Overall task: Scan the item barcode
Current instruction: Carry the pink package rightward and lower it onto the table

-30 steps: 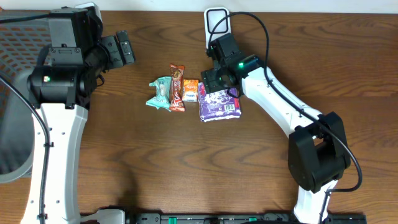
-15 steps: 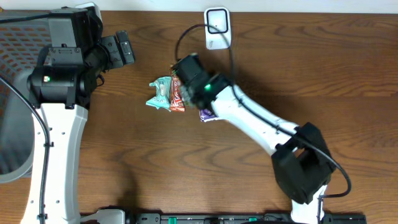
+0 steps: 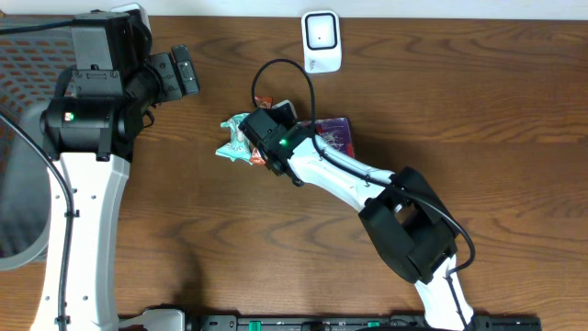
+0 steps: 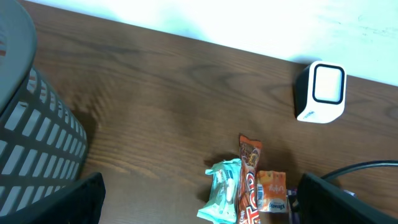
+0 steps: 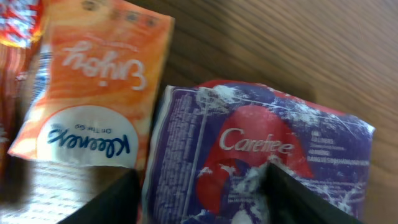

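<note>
Right arm has been swung left over the packets. Right gripper (image 5: 199, 179) is set astride purple Carefree pack (image 5: 249, 140), just beside orange Kleenex pack (image 5: 93, 93); grip cannot be told. Left gripper (image 3: 181, 72) is held wide open

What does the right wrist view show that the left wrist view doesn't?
Only right wrist: the purple Carefree pack, label readable, with the right tool over it. Only left wrist: the white scanner, mesh basket and teal packet. Both: the candy bar and orange Kleenex pack on the wooden table.
</note>
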Tool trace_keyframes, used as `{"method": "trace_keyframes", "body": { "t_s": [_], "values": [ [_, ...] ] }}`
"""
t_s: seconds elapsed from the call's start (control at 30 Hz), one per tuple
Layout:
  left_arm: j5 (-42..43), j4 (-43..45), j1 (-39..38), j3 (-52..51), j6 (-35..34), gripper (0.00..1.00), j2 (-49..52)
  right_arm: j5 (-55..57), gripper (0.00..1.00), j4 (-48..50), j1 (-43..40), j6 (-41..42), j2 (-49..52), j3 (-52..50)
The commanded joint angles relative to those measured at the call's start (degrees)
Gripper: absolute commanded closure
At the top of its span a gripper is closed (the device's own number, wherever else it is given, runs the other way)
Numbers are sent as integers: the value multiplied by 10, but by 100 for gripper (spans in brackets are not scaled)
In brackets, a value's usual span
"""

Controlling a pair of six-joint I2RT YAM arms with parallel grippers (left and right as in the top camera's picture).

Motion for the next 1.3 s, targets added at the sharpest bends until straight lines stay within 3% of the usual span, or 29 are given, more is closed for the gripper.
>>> {"method": "trace_keyframes", "body": {
  "t_s": [0.0,0.17,0.23,0.27,0.57,0.8,1.03,1.27],
  "values": [
    [-7,0,2,6,-3,2,3,45,54,-6,3,19,10,8],
    [-7,0,2,6,-3,2,3,45,72,-5,2,40,26,8],
    [-7,0,2,6,-3,2,3,45,94,-8,2,40,35,8],
    [-7,0,2,6,-3,2,3,45,99,-12,2,40,35,8],
    [-7,0,2,6,-3,2,3,31,99,-51,-28,39,-27,48],
    [-7,0,2,6,-3,2,3,-323,99,-41,-151,-27,-125,73],
    [-7,0,2,6,-3,2,3,-749,99,-38,-274,-68,-120,67],
    [-7,0,2,6,-3,2,3,-931,99,8,-341,-59,-94,25]
  ]
}}
